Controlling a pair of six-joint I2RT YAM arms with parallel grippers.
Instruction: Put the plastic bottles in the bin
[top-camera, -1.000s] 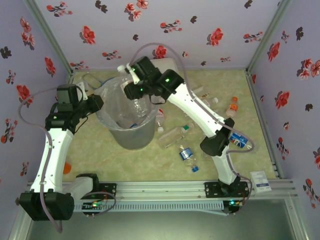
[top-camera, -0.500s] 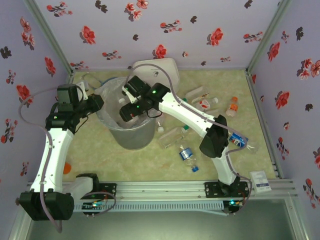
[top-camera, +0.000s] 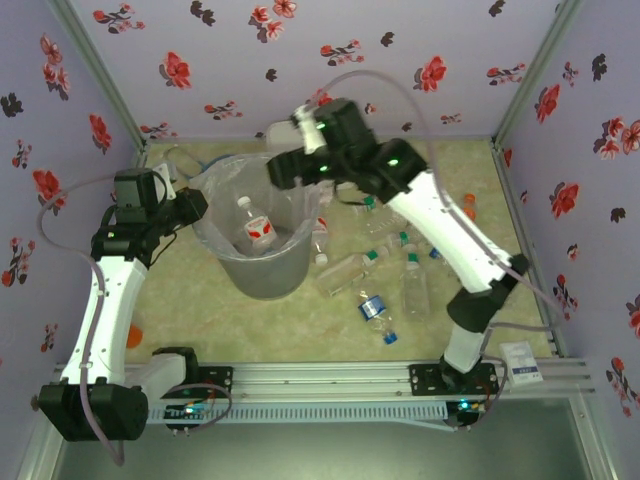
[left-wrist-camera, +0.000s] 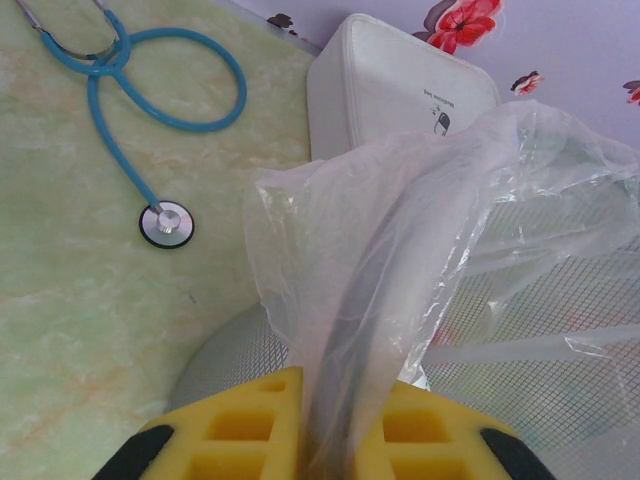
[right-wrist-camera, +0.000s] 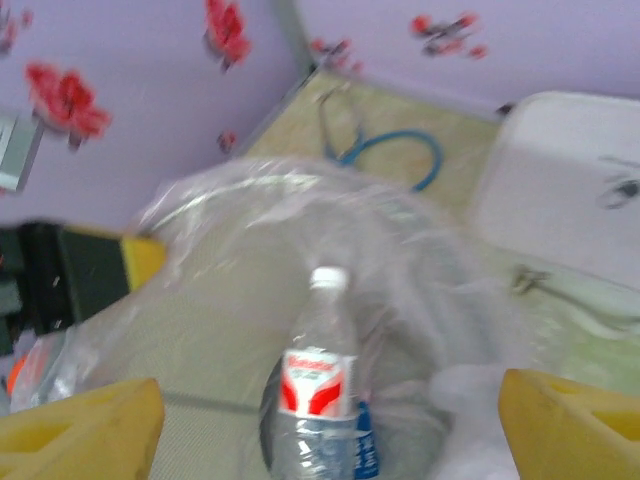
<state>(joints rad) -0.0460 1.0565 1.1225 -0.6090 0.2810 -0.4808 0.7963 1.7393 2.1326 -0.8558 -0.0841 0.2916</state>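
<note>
Right claw (right-wrist-camera: 325, 425), spread and empty, has risen off the bin (top-camera: 265, 278), bottle (top-camera: 258, 229) dropped inside; left claw (left-wrist-camera: 335, 420) pinches the liner (left-wrist-camera: 400, 230).

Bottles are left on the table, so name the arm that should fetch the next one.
Right, most likely. The right gripper is open and empty above the bin, with the loose bottles lying on its side. The left gripper is shut on the bag at the rim.
</note>
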